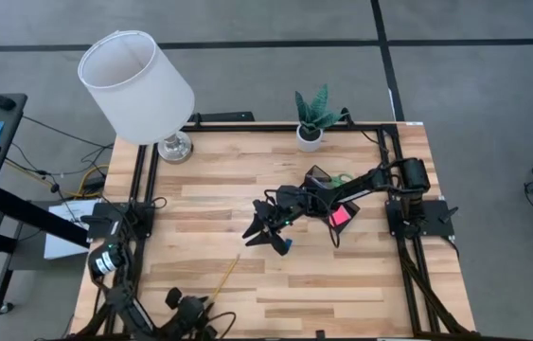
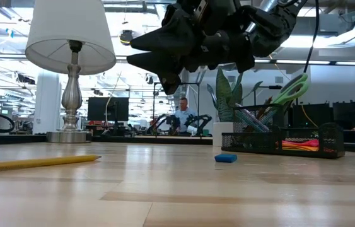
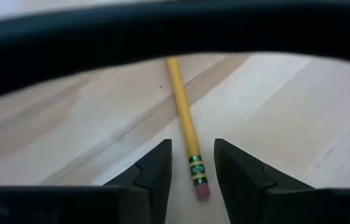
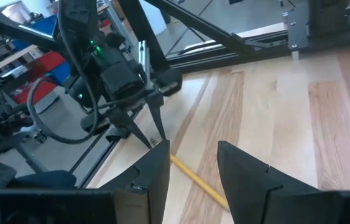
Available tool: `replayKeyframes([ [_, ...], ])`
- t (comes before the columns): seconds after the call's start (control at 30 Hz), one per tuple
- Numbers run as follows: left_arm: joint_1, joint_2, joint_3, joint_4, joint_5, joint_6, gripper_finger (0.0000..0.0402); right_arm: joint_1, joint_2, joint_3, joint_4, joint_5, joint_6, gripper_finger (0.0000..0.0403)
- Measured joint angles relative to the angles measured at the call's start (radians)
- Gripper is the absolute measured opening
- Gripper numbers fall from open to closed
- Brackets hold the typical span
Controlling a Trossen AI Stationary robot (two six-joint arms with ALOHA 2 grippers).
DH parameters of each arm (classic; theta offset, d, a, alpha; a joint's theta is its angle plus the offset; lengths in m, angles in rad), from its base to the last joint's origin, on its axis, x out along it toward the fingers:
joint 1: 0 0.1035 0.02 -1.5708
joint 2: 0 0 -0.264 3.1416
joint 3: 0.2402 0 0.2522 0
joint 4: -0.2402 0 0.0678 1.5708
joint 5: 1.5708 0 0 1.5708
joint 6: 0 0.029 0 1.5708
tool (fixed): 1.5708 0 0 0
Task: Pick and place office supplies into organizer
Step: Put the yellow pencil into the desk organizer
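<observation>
the left hand (image 3: 192, 163) sits low over the worktop (image 1: 342, 275), fingers spread astride the yellow pencil's (image 3: 183, 127) eraser end without pinching it. the right hand (image 1: 264, 225) hovers spread and empty mid-worktop, just beside the blue eraser (image 1: 286, 246), with the organizer (image 1: 320, 178) farther back near the plant (image 1: 312, 117).

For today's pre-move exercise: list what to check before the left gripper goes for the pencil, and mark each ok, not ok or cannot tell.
1. Left gripper open: ok.
2. Pencil between its fingers: ok, eraser end sits in the gap.
3. Pencil flat on the table: ok.
4. Right gripper empty, above the table: ok.
5. Blue eraser clear of the pencil: ok.
6. Free slot in the organizer: cannot tell.
</observation>
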Motion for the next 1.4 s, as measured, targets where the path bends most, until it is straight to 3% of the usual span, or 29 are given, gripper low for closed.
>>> replayKeyframes([
  [0.23, -0.003, -0.012, -0.103, 0.160, -0.036, 0.009, 0.0112, 0.000, 0.000, 0.000, 0.000, 0.000, 0.000, 0.0127],
  [0.63, 0.000, -0.005, -0.139, 0.170, -0.096, -0.078, 0.0112, 0.000, 0.000, 0.000, 0.000, 0.000, 0.000, 0.0127],
  [0.87, 0.020, -0.010, -0.138, 0.196, -0.046, -0.046, 0.0112, 0.000, 0.000, 0.000, 0.000, 0.000, -0.001, 0.0127],
  [1.17, 0.103, -0.014, -0.135, 0.202, -0.005, 0.114, 0.0110, 0.000, 0.000, 0.000, 0.000, 0.000, -0.001, 0.0127],
  [1.27, 0.117, -0.016, -0.136, 0.202, 0.001, 0.124, 0.0092, 0.000, 0.000, 0.000, 0.000, 0.000, -0.001, 0.0127],
  [1.4, 0.120, -0.016, -0.164, 0.207, -0.032, 0.105, 0.0029, 0.000, 0.000, 0.000, 0.000, 0.000, -0.001, 0.0127],
])
